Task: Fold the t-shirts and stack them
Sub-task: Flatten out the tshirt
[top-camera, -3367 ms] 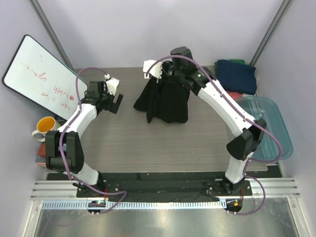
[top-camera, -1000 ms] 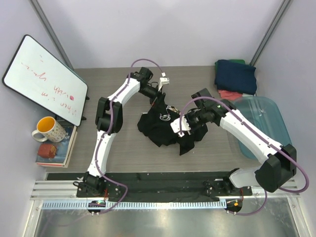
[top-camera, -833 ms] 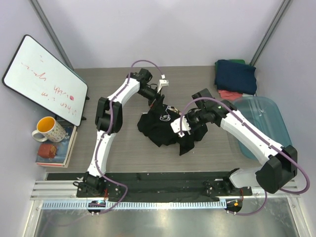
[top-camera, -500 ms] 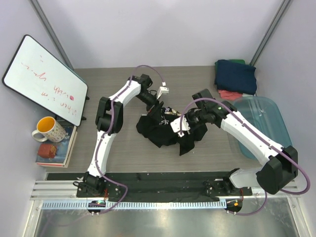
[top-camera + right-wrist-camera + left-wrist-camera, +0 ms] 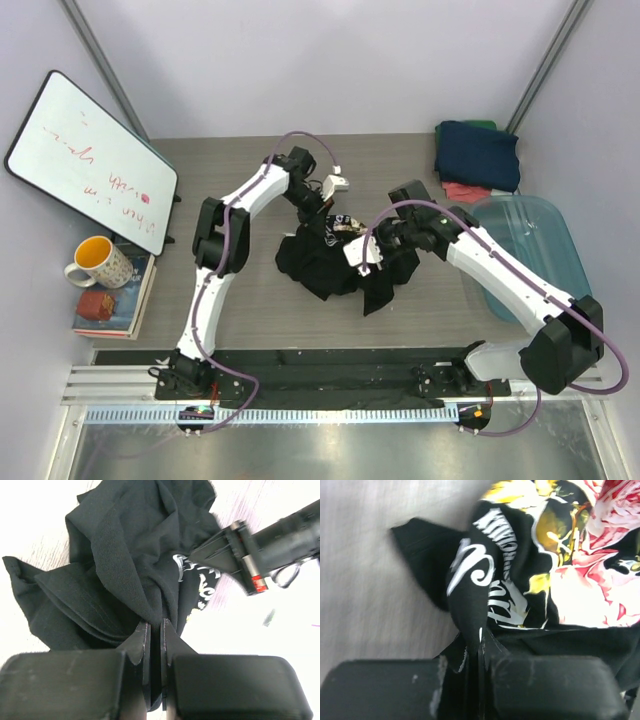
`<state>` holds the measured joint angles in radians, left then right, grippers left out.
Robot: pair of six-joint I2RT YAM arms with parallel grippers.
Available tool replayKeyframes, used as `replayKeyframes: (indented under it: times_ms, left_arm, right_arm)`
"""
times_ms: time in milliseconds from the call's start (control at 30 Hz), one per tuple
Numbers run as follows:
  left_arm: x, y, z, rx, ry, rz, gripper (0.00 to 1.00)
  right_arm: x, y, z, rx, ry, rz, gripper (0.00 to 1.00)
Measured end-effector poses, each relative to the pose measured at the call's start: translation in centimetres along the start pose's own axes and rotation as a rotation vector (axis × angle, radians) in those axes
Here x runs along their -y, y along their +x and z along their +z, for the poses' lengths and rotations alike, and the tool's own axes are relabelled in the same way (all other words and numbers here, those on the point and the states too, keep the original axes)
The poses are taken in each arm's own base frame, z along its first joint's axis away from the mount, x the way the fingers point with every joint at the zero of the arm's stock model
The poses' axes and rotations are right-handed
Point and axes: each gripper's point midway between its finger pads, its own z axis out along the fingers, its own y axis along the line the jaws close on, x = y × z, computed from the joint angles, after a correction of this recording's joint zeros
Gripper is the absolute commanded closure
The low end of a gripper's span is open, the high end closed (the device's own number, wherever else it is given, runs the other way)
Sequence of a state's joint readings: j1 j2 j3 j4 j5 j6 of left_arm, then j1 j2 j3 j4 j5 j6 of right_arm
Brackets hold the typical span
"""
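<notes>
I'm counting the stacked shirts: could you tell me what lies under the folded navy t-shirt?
Under the navy t-shirt, a coral-red t-shirt pokes out at its near edge and a green t-shirt at its far edge. Their order and anything else beneath are covered.

The loose t-shirt [image 5: 320,268] lies at the middle of the table [image 5: 240,300], between the two arms — the left gripper [image 5: 320,212] at its far edge, the right gripper [image 5: 362,252] on its right part. The stack of t-shirts [image 5: 478,152] sits in the far right corner, the tub [image 5: 550,265] just in front of it. Left of the table leans the whiteboard [image 5: 85,150]; nearer, the mug [image 5: 93,262] stands on the books [image 5: 112,300].
</notes>
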<state>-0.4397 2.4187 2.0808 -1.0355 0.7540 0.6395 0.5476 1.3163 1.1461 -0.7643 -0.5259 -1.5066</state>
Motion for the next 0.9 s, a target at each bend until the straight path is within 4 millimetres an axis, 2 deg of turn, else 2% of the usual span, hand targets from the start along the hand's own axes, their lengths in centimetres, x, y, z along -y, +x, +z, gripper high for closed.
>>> replayKeyframes:
  times_ms: [67, 133, 233, 333, 400, 500, 633, 667, 700, 767, 800, 867, 900]
  left_arm:
    - [-0.7, -0.4, -1.3, -0.004, -0.062, -0.009, 1.0]
    - [-1.3, -1.1, -3.7, 0.012, -0.139, 0.004, 1.0]
    - [-1.7, -2.9, -9.4, 0.065, -0.274, 0.03, 1.0]
    - [-0.7, -5.0, -16.0, 0.13, -0.395, 0.082, 1.0]
    - [0.2, -6.2, -18.7, 0.154, -0.441, 0.125, 1.0]
    - [1.7, -7.0, -21.3, 0.153, -0.493, 0.196, 1.0]
    - [2.7, -5.4, -22.0, 0.078, -0.494, 0.229, 1.0]
    - [2.8, -4.8, -22.0, 0.054, -0.489, 0.229, 1.0]
    - [2.7, -4.3, -21.8, 0.033, -0.486, 0.227, 1.0]
    - [2.8, -3.0, -21.5, -0.008, -0.47, 0.216, 1.0]
    - [2.7, -2.5, -21.4, -0.029, -0.471, 0.216, 1.0]
    - [2.4, -1.5, -21.7, -0.064, -0.485, 0.203, 1.0]
    - [2.2, -1.1, -21.9, -0.076, -0.495, 0.196, 1.0]
  right_arm:
    - [0.0, 0.4, 0.2, -0.011, 0.005, 0.005, 0.99]
    - [0.1, 0.7, 0.3, -0.021, 0.016, 0.008, 0.99]
    - [0.5, 1.2, 0.4, -0.033, 0.042, 0.003, 0.99]
    - [1.6, 1.5, 0.7, -0.035, 0.085, -0.017, 0.99]
    - [2.4, 1.6, 0.9, -0.035, 0.11, -0.032, 0.99]
    - [3.4, 2.2, 1.3, -0.049, 0.145, -0.045, 0.99]
    - [4.2, 4.1, 2.0, -0.086, 0.175, -0.039, 0.98]
    - [4.4, 4.6, 2.1, -0.095, 0.183, -0.036, 0.93]
    - [4.6, 4.9, 2.2, -0.1, 0.191, -0.034, 0.7]
    - [5.1, 5.5, 2.1, -0.107, 0.214, -0.017, 0.45]
    - [5.2, 5.8, 2.1, -0.11, 0.224, 0.009, 0.26]
    - [5.1, 6.4, 1.7, -0.117, 0.235, 0.093, 0.13]
    - [5.1, 6.7, 1.5, -0.112, 0.246, 0.159, 0.1]
